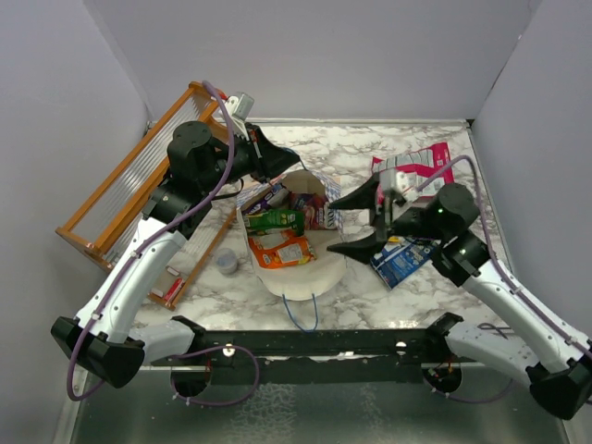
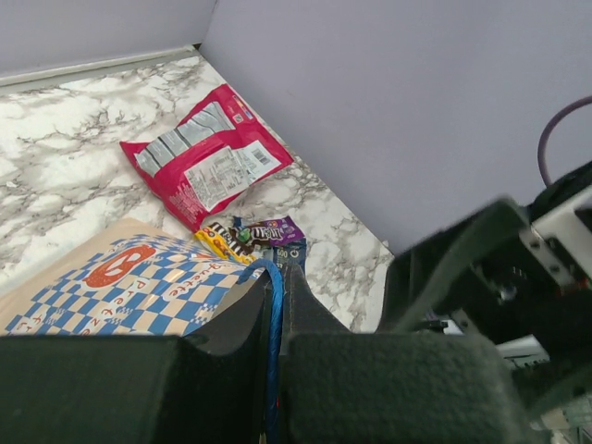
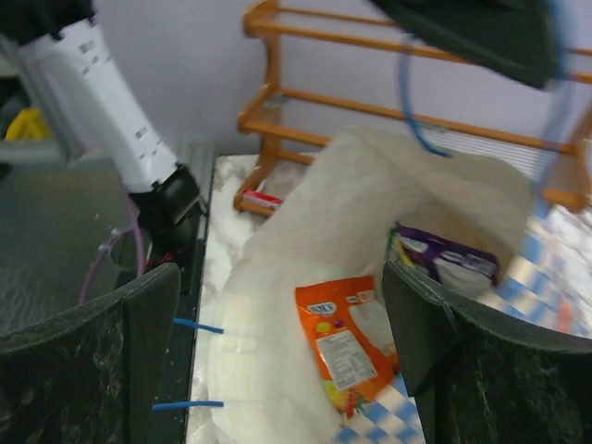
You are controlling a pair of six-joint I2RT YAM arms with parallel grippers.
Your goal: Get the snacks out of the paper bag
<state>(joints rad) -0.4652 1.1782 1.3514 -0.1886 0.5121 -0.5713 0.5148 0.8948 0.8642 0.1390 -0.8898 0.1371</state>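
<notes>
The paper bag lies open mid-table, its cream inside up. In it lie a green packet, an orange packet and a purple one. My left gripper is at the bag's far rim, shut on a blue string handle. My right gripper is open at the bag's right side, over its mouth. The right wrist view shows the orange packet between the open fingers and the purple packet beyond the right finger's tip. A pink-red pouch and a blue packet lie on the table to the right.
An orange wooden rack stands at the back left. A small grey-blue cup sits left of the bag. Yellow and purple packets lie beyond the checkered bag wall. Grey walls close three sides.
</notes>
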